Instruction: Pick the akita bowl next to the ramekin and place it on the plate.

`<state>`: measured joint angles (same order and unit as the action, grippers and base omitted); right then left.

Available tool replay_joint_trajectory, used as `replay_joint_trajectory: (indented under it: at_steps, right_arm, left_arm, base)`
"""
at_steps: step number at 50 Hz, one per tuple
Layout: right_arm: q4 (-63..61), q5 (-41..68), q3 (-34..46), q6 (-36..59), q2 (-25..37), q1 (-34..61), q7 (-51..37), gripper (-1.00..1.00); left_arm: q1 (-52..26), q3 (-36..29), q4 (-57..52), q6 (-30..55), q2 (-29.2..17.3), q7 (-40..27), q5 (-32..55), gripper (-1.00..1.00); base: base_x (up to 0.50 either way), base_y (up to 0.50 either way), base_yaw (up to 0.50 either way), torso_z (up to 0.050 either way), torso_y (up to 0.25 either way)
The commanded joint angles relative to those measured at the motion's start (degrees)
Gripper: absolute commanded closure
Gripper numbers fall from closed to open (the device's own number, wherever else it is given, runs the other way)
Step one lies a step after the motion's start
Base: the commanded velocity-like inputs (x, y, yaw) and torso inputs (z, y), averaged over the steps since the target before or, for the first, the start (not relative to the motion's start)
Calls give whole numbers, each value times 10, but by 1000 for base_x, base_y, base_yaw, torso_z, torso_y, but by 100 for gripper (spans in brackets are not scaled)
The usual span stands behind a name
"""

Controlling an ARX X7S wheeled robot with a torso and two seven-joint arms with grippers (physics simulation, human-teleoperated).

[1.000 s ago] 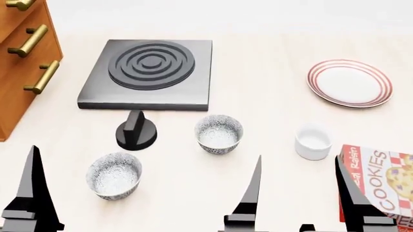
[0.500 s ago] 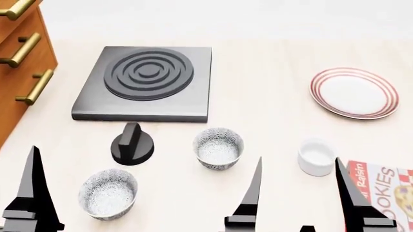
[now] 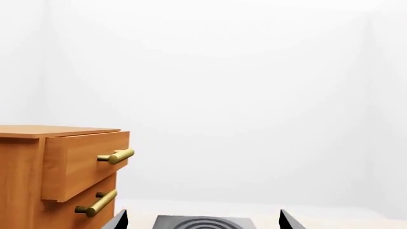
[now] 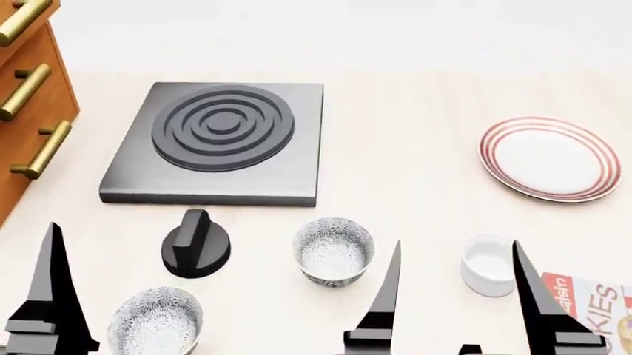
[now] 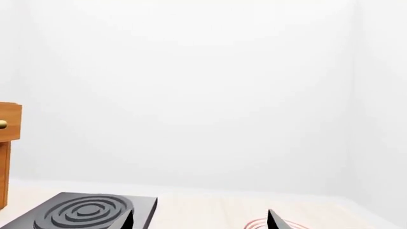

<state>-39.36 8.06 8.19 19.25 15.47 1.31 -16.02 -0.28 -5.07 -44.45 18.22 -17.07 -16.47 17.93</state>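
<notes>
The akita bowl (image 4: 334,251), grey-speckled with a pale inside, stands upright left of the white ramekin (image 4: 487,265). The red-ringed plate (image 4: 549,158) lies farther back on the right; a sliver of its rim (image 5: 254,223) shows in the right wrist view. My right gripper (image 4: 455,248) is open and empty. Its fingertips are near the table's front, one just right of the bowl, the other beside the ramekin. My left gripper (image 3: 200,224) is open too, with only one finger (image 4: 49,281) showing in the head view, at the far left.
A second speckled bowl (image 4: 155,322) sits front left. A black knob (image 4: 197,244) stands before the dark stove plate (image 4: 217,140). A wooden drawer unit (image 4: 29,96) with brass handles lines the left edge. A cookies box (image 4: 597,307) lies front right.
The head view has shifted, so all table objects sit lower in the frame and the cookies box is mostly cut off. Both grippers hold the same place in the picture, still open.
</notes>
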Motion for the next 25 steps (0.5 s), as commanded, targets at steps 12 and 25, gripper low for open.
replay_joint_trajectory:
  at_steps: [12, 25]
  right_arm:
    - [-1, -7, -5, 1, -4, 0, 1, -100]
    - [-3, -4, -2, -1, 1, -2, -5, -100]
  left_arm:
    - [0, 10, 1, -4, 2, 4, -4, -100]
    - [-1, 6, 0, -6, -2, -1, -3, -100]
  base:
    - [133, 0, 0, 0, 0]
    - [133, 0, 0, 0, 0]
